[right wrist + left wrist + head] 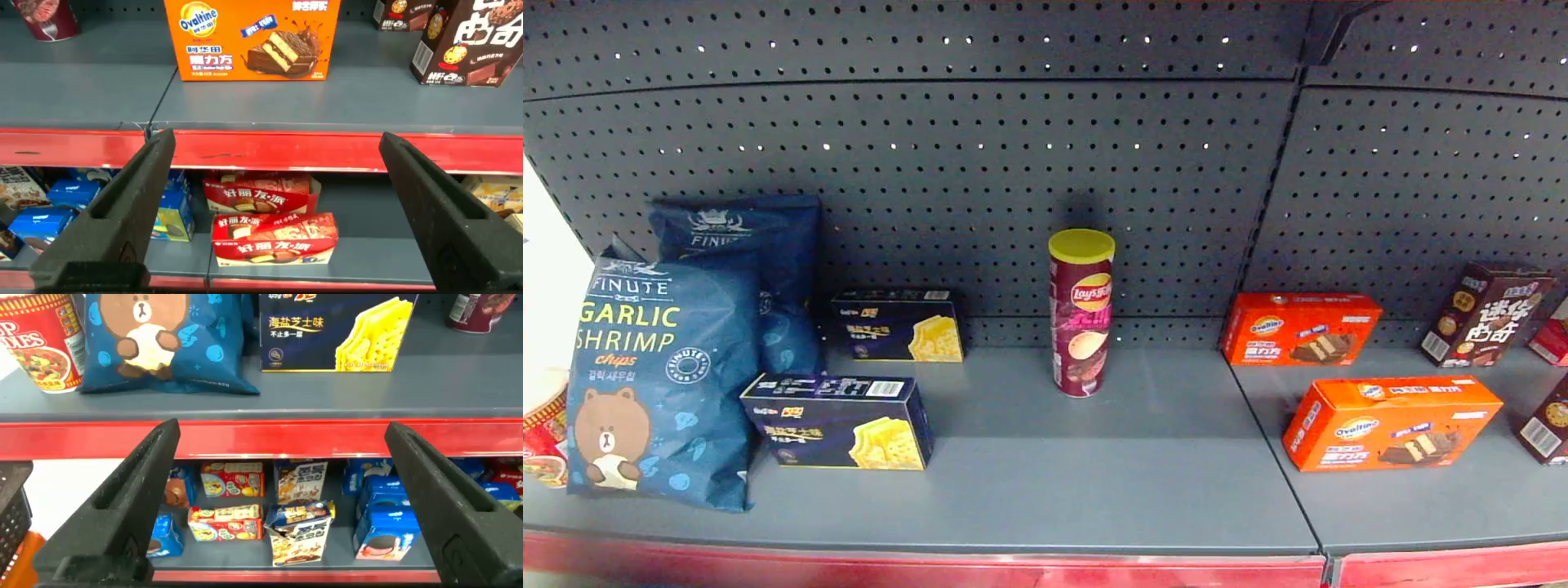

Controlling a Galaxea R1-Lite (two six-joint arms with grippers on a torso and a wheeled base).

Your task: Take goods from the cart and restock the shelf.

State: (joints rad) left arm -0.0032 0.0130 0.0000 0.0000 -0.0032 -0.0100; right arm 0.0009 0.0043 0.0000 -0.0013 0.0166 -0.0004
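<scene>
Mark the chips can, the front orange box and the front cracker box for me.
chips can (1082, 318): head view, middle of its label.
front orange box (1392, 426): head view, its front face.
front cracker box (848, 433): head view, its front face.

A chip can (1081, 314) stands upright in the middle of the shelf (1094, 474), toward the back panel. Left of it sit the far cracker box (900, 325) and, nearer and further left, the near cracker box (841, 422). Left again, the near chip bag (662, 384) stands before the far chip bag (760, 253), with a noodle cup (543, 433) at the left edge. Right of the can lie the far wafer box (1298, 328) and the near wafer box (1392, 422). A cookie box (1482, 313) stands further right. The lower shelf (359, 216) beneath holds more boxes.
</scene>
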